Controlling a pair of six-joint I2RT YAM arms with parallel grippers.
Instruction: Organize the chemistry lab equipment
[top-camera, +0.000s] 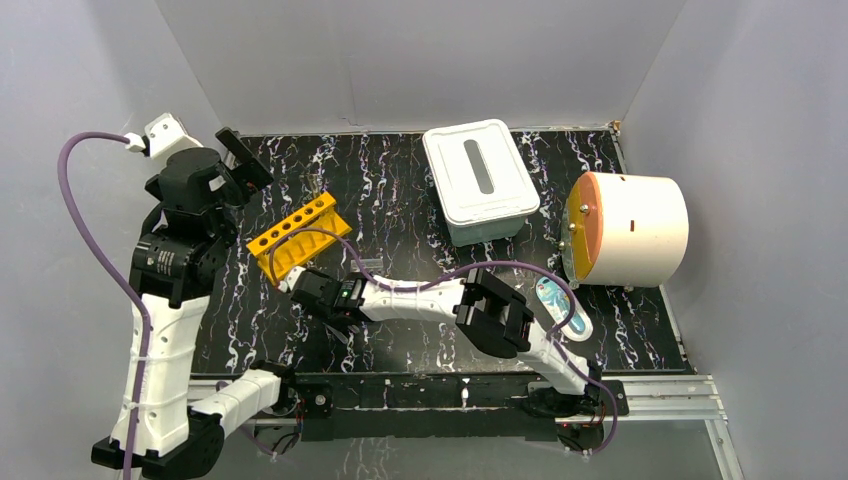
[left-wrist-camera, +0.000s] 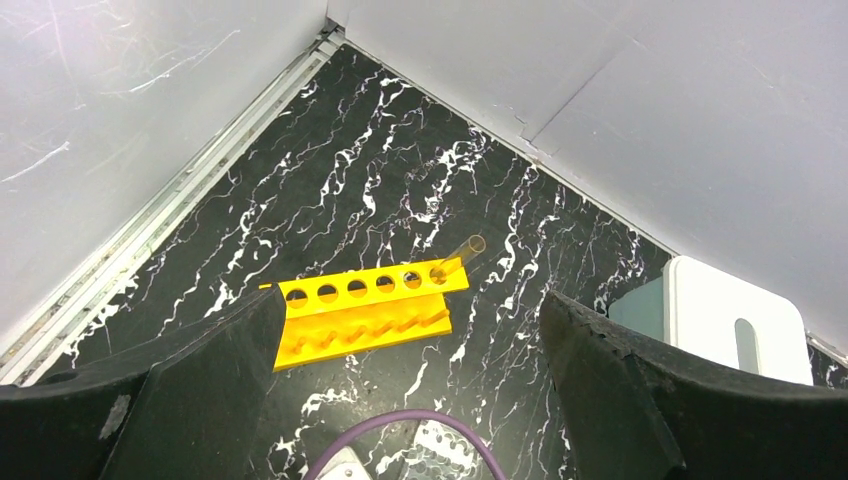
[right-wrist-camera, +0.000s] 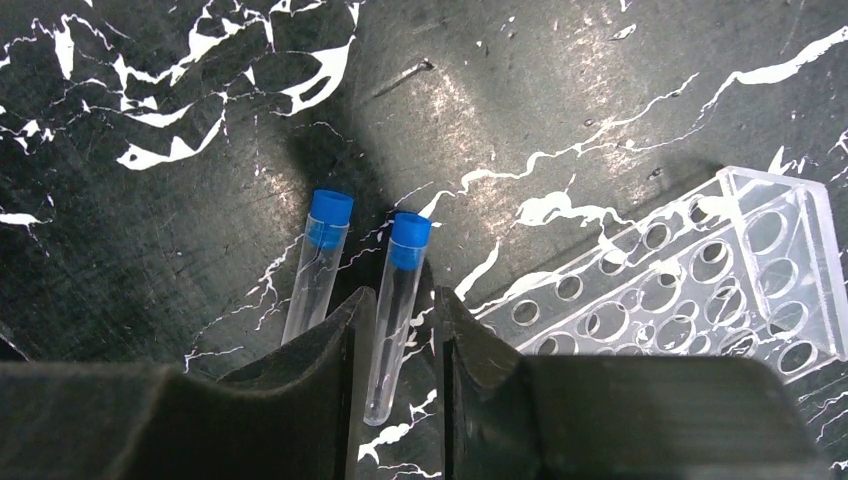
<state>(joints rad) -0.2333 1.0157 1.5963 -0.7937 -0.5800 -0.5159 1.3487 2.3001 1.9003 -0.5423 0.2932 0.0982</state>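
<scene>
My right gripper (right-wrist-camera: 402, 295) is low over the black marbled table, open, its fingers straddling a blue-capped clear tube (right-wrist-camera: 405, 255) that lies flat, with a thin gap on each side. A second blue-capped tube (right-wrist-camera: 318, 265) lies just left of the left finger. The clear well plate (right-wrist-camera: 690, 290) rests to the right. In the top view the right gripper (top-camera: 300, 285) sits just below the yellow-orange holed rack (top-camera: 298, 237). My left gripper (top-camera: 240, 155) hangs wide open and empty above the rack (left-wrist-camera: 365, 310), which holds one amber tube (left-wrist-camera: 465, 250) in its end hole.
A white lidded box (top-camera: 480, 180) stands at the back centre. A cream cylinder with an orange face (top-camera: 630, 230) lies at the right. A small white and blue object (top-camera: 560, 305) sits near the right arm. Purple cables trail from both arms.
</scene>
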